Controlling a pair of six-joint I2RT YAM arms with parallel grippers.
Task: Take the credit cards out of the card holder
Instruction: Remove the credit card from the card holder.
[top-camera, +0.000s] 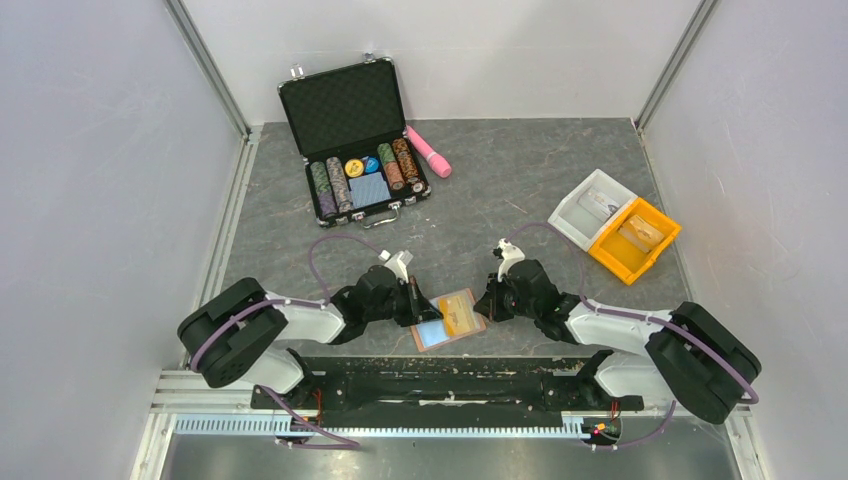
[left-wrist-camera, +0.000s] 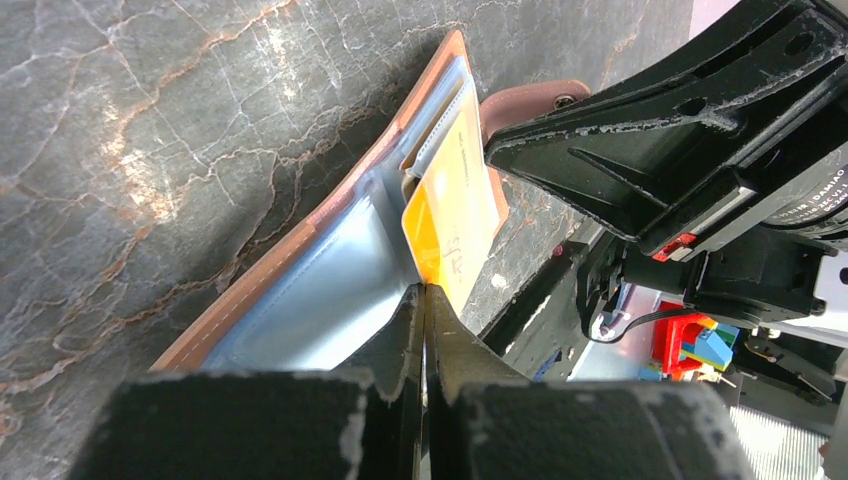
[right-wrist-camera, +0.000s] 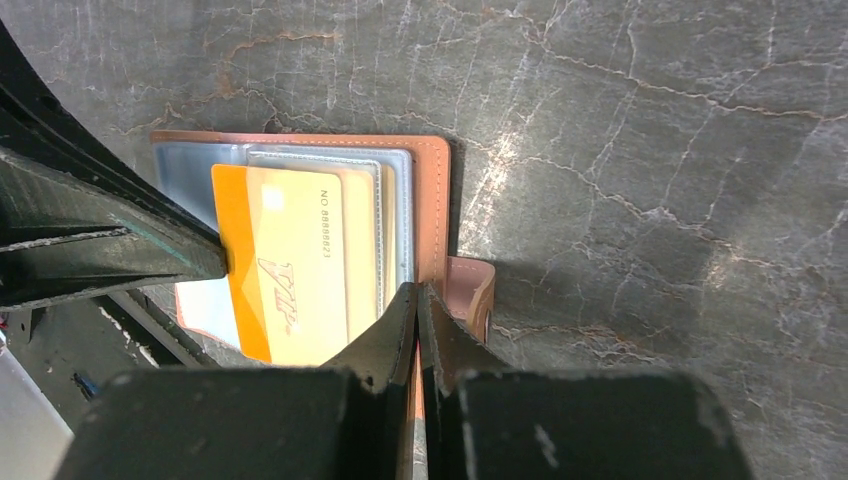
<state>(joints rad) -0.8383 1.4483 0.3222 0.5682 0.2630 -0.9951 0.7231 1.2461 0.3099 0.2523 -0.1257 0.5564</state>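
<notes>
The brown card holder (top-camera: 432, 335) lies open near the table's front edge between my two grippers, light blue pockets (left-wrist-camera: 290, 290) facing up. An orange-yellow credit card (top-camera: 462, 315) sticks partly out of a pocket; other cards stay tucked behind it. My left gripper (left-wrist-camera: 425, 288) is shut on the near edge of that card (left-wrist-camera: 455, 215). My right gripper (right-wrist-camera: 417, 290) is shut on the holder's brown edge (right-wrist-camera: 432, 200) beside the closing tab (right-wrist-camera: 470, 290). In the right wrist view the card (right-wrist-camera: 290, 260) shows its printed face, with the left gripper's fingers (right-wrist-camera: 120, 250) at its left edge.
An open black poker chip case (top-camera: 355, 140) with chips and a blue block stands at the back, a pink cylinder (top-camera: 428, 150) beside it. A white bin (top-camera: 593, 210) and a yellow bin (top-camera: 635, 238) sit at the right. The black arm rail (top-camera: 440, 385) lies just in front of the holder.
</notes>
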